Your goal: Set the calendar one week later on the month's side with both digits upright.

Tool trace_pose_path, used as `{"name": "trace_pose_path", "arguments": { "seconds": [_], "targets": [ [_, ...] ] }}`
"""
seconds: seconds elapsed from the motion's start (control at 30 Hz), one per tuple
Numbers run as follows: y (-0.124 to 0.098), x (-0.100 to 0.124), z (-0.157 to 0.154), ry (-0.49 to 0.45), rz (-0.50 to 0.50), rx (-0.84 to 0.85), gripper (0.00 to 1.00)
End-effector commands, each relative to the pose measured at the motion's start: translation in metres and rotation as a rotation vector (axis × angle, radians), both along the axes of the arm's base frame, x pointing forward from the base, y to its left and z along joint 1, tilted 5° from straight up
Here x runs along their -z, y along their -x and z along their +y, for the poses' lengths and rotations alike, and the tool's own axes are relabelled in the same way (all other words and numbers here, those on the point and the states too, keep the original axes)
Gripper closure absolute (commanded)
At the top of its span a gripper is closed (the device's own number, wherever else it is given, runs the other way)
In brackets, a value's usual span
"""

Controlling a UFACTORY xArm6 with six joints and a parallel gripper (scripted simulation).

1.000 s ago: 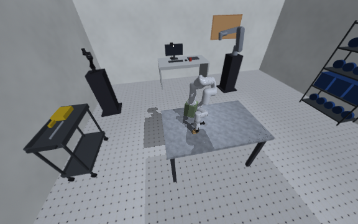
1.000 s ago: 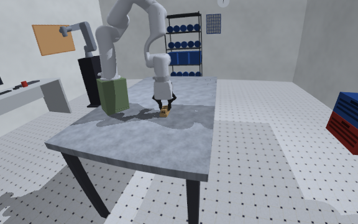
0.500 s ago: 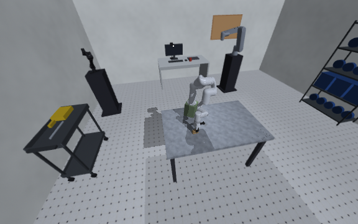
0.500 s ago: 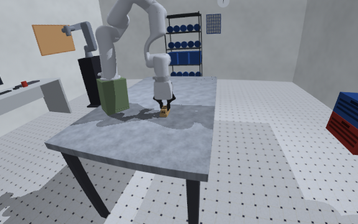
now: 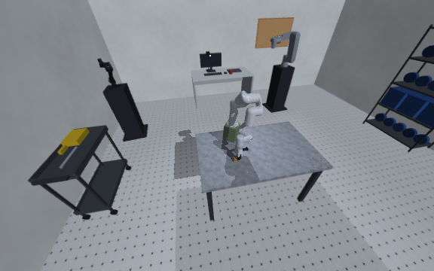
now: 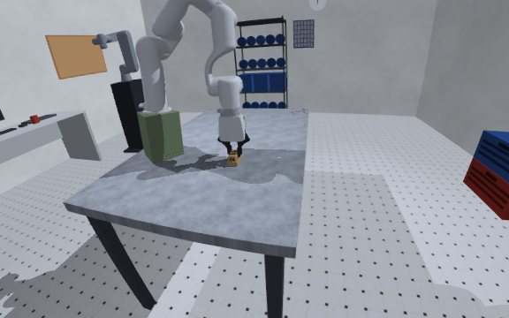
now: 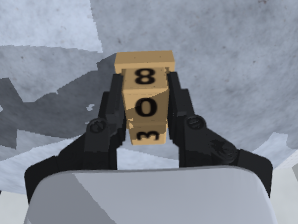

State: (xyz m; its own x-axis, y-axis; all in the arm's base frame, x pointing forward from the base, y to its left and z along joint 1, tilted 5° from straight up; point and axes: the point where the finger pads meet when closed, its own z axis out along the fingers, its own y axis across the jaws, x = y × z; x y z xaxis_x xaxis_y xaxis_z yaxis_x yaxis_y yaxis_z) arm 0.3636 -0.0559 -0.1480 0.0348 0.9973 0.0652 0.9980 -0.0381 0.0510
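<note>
A wooden number cube shows in the wrist view between the fingers, a black 8 on one face and a 0 on the face below it. The wooden face with a sideways 3 lies lower; I cannot tell which cube it belongs to. A wider wooden part, seemingly the tray, sticks out beyond the 8. The calendar is small in the top and exterior views, with one dark mark legible only as a sideways character. My gripper points down, its fingers shut against the cube's two sides. The month's name is not visible.
The calendar is on the grey table, in the arm's shadow. The green arm base stands behind it in the top view. The table's front edge is beyond the calendar, away from the base.
</note>
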Motion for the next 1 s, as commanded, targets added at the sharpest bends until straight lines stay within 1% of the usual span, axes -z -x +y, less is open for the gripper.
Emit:
{"name": "trace_pose_path", "arguments": {
  "seconds": [0.0,0.53,0.7,0.97],
  "targets": [
    [-0.001,-0.001,0.000,0.000,-0.002,0.000,0.73],
    [-0.001,-0.004,0.000,0.000,-0.002,0.000,0.73],
    [0.000,-0.015,-0.001,0.000,-0.002,0.000,0.73],
    [0.001,-0.045,-0.003,0.000,-0.002,0.000,0.73]
  ]
}}
